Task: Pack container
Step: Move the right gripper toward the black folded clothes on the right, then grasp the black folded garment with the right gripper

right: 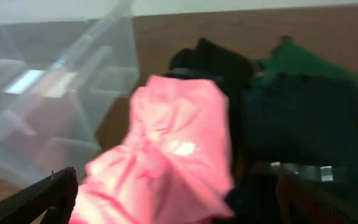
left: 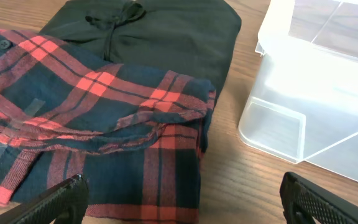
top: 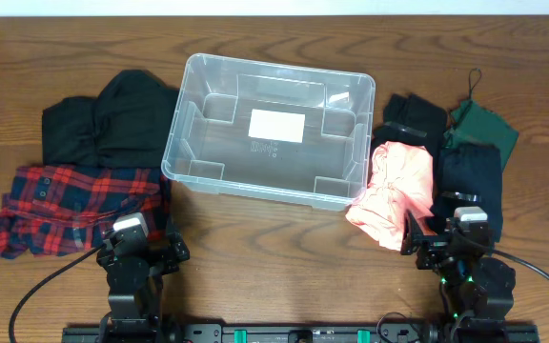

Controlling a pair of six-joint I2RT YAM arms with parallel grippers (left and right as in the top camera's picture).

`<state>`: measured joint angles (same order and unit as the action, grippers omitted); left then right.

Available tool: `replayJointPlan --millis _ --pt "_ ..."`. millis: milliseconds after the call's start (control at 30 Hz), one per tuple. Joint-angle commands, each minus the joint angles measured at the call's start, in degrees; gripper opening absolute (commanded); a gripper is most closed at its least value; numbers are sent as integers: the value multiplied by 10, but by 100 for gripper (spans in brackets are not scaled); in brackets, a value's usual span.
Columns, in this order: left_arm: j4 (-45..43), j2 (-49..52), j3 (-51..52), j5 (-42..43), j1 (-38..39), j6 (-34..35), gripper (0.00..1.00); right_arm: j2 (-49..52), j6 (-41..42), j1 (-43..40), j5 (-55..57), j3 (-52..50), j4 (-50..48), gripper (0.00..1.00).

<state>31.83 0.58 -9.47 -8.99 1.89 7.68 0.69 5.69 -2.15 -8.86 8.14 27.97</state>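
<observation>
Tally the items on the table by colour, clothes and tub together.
Black or near-black garments: 3
Red plaid shirt: 1
Pink garment: 1
Green garment: 1
Clear tub: 1
Total: 7

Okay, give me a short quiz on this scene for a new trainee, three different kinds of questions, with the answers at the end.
1. True or false: the clear container already holds a garment.
2. Multiple choice: the pink garment lies A) inside the container, B) on the table by the container's right end, C) on the table by its left end.
3. Fill in: the left gripper and the right gripper are both ___ and hold nothing.
Key: 1 false; 2 B; 3 open.
</observation>
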Motion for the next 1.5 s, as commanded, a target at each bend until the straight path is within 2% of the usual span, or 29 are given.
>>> replayJointPlan --millis 0,133,200,300,567,733,867,1167,1333,1467 --pt "-2 -4 10 0 -1 -1 98 -3 75 3 -82 -2 -14 99" --pt "-3 -4 10 0 -1 -1 98 -1 97 3 -159 0 -72 99" --pt "-2 -4 10 0 -1 -1 98 11 133 3 -160 18 -85 99" --pt "-2 -4 10 0 -1 -1 98 64 140 3 -159 78 -73 99" --pt "-2 -4 10 0 -1 -1 98 378 82 3 -67 349 92 99" --pt "-3 -4 10 0 -1 -1 98 581 8 -6 -78 521 183 99" --pt "-2 -4 10 0 -1 -1 98 700 -11 -59 -88 616 246 99" --pt "-3 -4 10 0 -1 -1 98 835 -26 -275 -127 642 265 99" --pt "-3 -4 10 0 -1 -1 98 881 -33 -345 -128 642 255 99" --pt "-2 -4 10 0 -1 -1 98 929 -48 -369 -132 642 252 99"
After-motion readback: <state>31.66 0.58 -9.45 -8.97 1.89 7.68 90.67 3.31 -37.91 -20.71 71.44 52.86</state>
